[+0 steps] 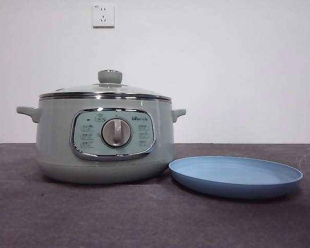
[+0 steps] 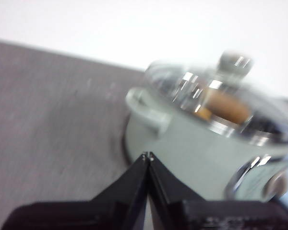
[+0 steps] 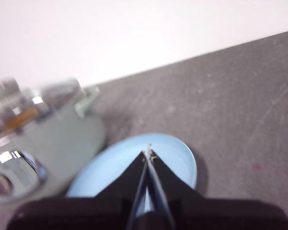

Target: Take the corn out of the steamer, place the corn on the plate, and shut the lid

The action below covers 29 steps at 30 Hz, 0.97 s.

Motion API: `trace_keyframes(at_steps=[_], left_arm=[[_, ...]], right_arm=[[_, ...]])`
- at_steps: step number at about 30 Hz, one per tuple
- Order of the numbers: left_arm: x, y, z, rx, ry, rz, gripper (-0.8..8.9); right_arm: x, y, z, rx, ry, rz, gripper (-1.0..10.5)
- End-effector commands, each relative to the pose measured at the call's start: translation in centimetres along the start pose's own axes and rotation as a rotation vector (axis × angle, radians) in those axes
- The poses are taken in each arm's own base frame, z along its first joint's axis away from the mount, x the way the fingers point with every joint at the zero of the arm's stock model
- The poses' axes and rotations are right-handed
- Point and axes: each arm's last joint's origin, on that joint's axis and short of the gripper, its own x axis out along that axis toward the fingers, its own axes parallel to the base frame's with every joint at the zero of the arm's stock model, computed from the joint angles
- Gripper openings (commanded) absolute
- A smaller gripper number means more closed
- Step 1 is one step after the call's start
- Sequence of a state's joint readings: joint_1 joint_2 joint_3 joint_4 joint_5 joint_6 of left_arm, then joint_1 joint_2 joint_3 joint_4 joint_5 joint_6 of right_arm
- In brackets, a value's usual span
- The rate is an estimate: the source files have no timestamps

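Standing on the dark table (image 1: 51, 217): the steamer (image 1: 57, 150), with the lid (image 1: 82, 89) seated square on its steel rim and the knob (image 1: 110, 76) upright at centre. Lying inside under the glass, visible from the left wrist as an orange-yellow blur: the corn (image 2: 225, 106) — not visible from the front. Resting just beside the steamer, rim nearly touching its base: the plate (image 1: 279, 181), bare. Hovering above and to the handle side of the steamer: the left gripper (image 2: 148, 155), jaws pressed together at the tips, gripping nothing. Hanging over the plate: the right gripper (image 3: 149, 152), jaws likewise closed tip to tip, carrying nothing. Neither arm showing in the front view. Judged step in hand: removing the lid, no part of the task being done yet. Recommended for doing it well — spreading the jaws wide before descending, centring over the knob, closing below its flared top and lifting straight up to avoid dragging the steel rim across the pot. Also advisable: parking the lid away from the plate, keeping the landing spot free. Risk noted: a shallow grasp on the smooth knob slipping, dropping glass onto the pot. Both wrist pictures blurred, fine detail uncertain.
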State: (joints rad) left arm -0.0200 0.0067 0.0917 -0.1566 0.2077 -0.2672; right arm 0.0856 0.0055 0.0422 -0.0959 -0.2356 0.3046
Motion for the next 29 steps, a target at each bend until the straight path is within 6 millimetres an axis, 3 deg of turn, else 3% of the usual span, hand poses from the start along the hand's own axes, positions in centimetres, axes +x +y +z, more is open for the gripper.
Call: trace_keyframes(at_steps=[1, 9, 22, 29], left_arm=[[-0.6, -0.6, 1.8, -0.016, -0.042, -0.019, -0.06], [-2.0, -2.3, 6.3, -0.017, -0.034, -0.053, -0.06], [-2.3, -4.9, 13.4, -0.014, 0.139, -0.215, -0.07], [-1.6, -5.4, 15.6, 0.044, 0.293, -0.225, -0.07]], right_arm=[[-0.4, 0.6, 1.7, 0.056, -0.047, 0.020, -0.1], [-0.5, 2.5, 6.7, 0.052, -0.028, 0.112, -0.1], [2.6, 5.9, 16.6, -0.080, 0.283, 0.434, -0.1], [3.7, 7.0, 19.5, -0.079, 0.425, 0.498, -0.1]])
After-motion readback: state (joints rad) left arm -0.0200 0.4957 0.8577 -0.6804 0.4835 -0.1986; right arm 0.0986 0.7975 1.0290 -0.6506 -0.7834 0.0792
